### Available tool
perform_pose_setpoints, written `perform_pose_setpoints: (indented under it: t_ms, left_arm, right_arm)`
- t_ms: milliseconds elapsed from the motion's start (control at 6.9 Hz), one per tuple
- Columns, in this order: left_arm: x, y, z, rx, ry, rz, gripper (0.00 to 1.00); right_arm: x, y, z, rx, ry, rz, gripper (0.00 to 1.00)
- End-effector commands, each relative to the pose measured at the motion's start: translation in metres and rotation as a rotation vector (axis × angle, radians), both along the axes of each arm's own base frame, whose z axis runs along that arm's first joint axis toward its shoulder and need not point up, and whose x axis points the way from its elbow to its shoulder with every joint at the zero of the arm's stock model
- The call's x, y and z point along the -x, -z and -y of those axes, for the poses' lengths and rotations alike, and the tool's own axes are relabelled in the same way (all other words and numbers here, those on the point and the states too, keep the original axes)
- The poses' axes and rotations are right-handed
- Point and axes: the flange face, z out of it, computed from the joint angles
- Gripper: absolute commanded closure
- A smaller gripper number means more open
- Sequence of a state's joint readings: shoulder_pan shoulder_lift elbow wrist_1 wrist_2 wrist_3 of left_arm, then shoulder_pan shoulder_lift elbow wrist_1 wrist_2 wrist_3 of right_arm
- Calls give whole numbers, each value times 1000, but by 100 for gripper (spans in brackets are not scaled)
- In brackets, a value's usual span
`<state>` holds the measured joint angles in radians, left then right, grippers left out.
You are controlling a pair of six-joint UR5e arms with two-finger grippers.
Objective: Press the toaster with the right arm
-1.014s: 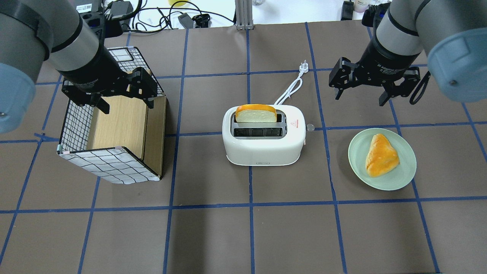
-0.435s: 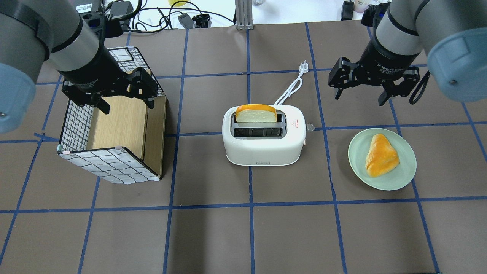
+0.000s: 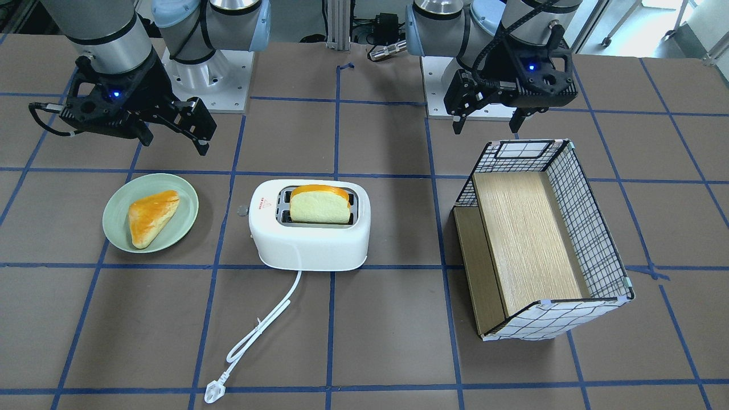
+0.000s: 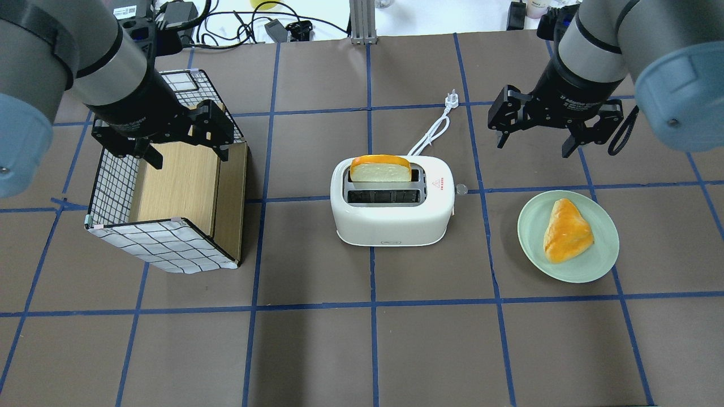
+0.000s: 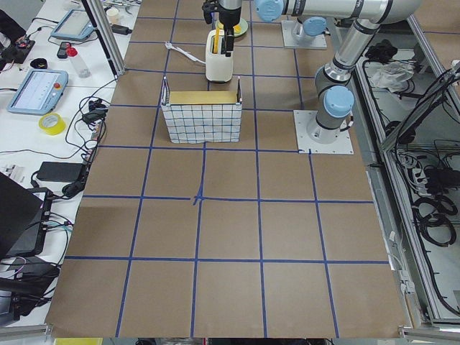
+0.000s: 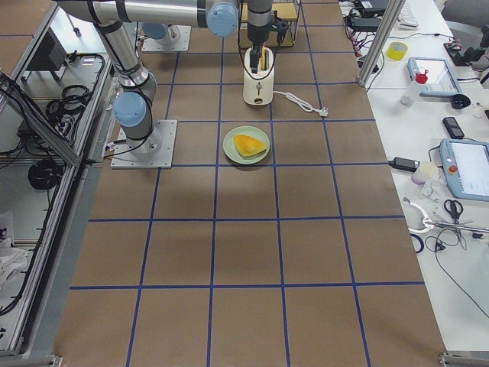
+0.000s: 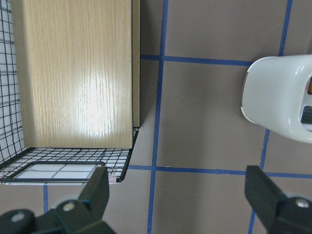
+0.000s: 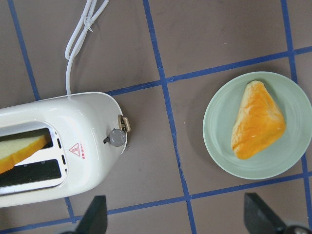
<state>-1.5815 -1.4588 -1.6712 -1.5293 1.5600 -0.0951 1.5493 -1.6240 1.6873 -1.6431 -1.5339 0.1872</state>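
Observation:
The white two-slot toaster (image 4: 392, 217) stands mid-table with a bread slice (image 4: 380, 168) upright in its far slot. Its round end knob (image 4: 461, 189) faces the robot's right. The knob (image 8: 117, 138) and a small lever beside it also show in the right wrist view. My right gripper (image 4: 534, 144) is open and empty, raised above the table beyond the knob end, between the toaster and the plate. My left gripper (image 4: 189, 158) is open and empty, hovering over the basket. The toaster also shows in the front view (image 3: 310, 245).
A green plate (image 4: 529, 226) with an orange pastry (image 4: 565, 230) lies right of the toaster. A wire basket with a wooden insert (image 4: 169, 249) stands on the left. The white cord (image 4: 432, 133) and plug (image 4: 452, 99) run from the toaster to the far side.
My right gripper has not moved. The left arm, the toaster and the plate have not moved.

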Motion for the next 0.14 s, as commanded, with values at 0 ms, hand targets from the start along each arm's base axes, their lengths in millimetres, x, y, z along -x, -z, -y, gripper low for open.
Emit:
perform_pose_setpoints:
  t_ms: [0]
  left_arm:
    - [0, 0, 0, -1, 0, -1, 0]
  right_arm:
    - [0, 1, 0, -3, 0, 0, 0]
